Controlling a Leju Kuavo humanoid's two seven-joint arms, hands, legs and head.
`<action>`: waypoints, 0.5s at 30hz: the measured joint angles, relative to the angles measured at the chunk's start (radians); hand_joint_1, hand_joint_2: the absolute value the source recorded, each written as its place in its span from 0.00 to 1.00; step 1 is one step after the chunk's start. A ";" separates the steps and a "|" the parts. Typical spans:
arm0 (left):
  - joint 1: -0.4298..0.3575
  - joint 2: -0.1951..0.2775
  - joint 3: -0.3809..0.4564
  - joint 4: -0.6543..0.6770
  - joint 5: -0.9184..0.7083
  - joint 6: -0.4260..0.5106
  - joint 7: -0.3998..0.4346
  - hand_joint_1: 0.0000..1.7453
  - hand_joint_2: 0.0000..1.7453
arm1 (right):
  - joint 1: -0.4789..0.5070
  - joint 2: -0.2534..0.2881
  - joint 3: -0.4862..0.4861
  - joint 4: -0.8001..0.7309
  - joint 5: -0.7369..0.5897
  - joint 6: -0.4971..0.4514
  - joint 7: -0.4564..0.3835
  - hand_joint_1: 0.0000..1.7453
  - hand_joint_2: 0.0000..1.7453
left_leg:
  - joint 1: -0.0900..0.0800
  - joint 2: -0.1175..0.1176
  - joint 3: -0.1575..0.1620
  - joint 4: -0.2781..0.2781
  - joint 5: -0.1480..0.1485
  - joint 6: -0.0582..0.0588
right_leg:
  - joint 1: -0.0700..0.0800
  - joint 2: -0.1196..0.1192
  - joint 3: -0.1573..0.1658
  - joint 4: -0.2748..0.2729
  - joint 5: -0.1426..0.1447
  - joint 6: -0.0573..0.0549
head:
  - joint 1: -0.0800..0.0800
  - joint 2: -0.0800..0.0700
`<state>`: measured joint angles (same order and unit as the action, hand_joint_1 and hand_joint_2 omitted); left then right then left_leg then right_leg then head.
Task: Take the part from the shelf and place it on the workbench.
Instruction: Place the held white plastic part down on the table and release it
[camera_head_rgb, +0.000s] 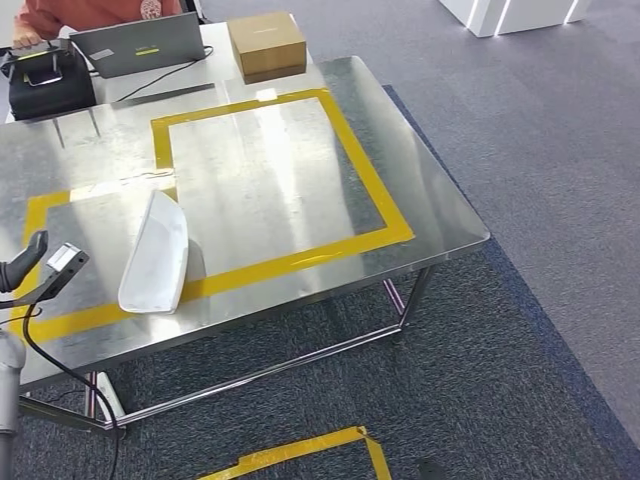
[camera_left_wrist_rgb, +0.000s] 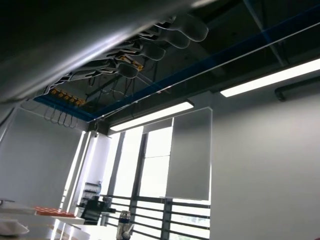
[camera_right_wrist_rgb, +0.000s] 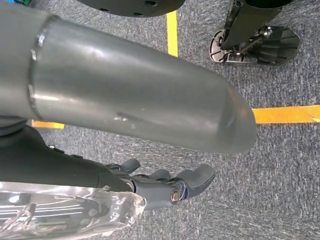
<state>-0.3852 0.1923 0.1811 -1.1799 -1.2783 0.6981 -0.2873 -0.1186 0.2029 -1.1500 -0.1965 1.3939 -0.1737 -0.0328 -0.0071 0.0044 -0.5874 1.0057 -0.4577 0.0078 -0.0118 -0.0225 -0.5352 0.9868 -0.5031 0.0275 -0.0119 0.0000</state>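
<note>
Left hand (camera_head_rgb: 26, 262) low at workbench's near-left edge, holding nothing; fingers (camera_left_wrist_rgb: 151, 50) spread apart in left wrist view (camera tilted up at ceiling lights and windows). White part (camera_head_rgb: 155, 254) lying on steel workbench (camera_head_rgb: 445, 215), across the near yellow tape line (camera_head_rgb: 302, 262), just beside left hand, not touched. Right hand (camera_right_wrist_rgb: 166, 185) hanging over grey carpet, fingers loosely extended, gripping nothing. Farther back: cardboard box (camera_head_rgb: 267, 45), laptop (camera_head_rgb: 140, 45), black bag (camera_head_rgb: 47, 82).

white part (camera_head_rgb: 155, 256), yellow-taped steel workbench (camera_head_rgb: 423, 190)
</note>
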 joint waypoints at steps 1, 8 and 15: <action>0.004 0.000 0.004 -0.004 0.001 0.000 0.000 0.00 0.00 | 0.000 0.000 0.000 0.000 0.000 0.000 0.000 0.00 0.00 | -0.001 0.000 0.000 -0.001 0.000 0.003 | -0.001 -0.001 0.001 -0.002 0.000 0.003 | 0.000 0.000; 0.018 -0.003 0.013 -0.020 0.000 0.000 0.000 0.00 0.00 | 0.001 0.000 0.001 0.000 0.001 -0.001 0.000 0.00 0.00 | 0.009 -0.009 0.011 -0.022 0.008 0.025 | -0.001 0.018 -0.145 0.272 -0.124 0.019 | 0.002 0.000; 0.025 -0.003 0.024 -0.021 0.001 0.001 0.001 0.00 0.00 | 0.004 0.000 0.000 0.000 -0.004 0.001 0.001 0.00 0.00 | 0.014 -0.075 0.006 -0.011 0.003 -0.004 | -0.010 0.090 -0.035 0.021 0.015 0.008 | 0.002 0.000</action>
<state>-0.3606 0.1892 0.2053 -1.2008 -1.2778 0.6989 -0.2865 -0.1143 0.2028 -1.1495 -0.1965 1.3903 -0.1729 -0.0317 0.0065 -0.0701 -0.5814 0.9952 -0.4551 0.0036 -0.0223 0.0674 -0.5706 1.0074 -0.4883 0.0353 -0.0101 -0.0001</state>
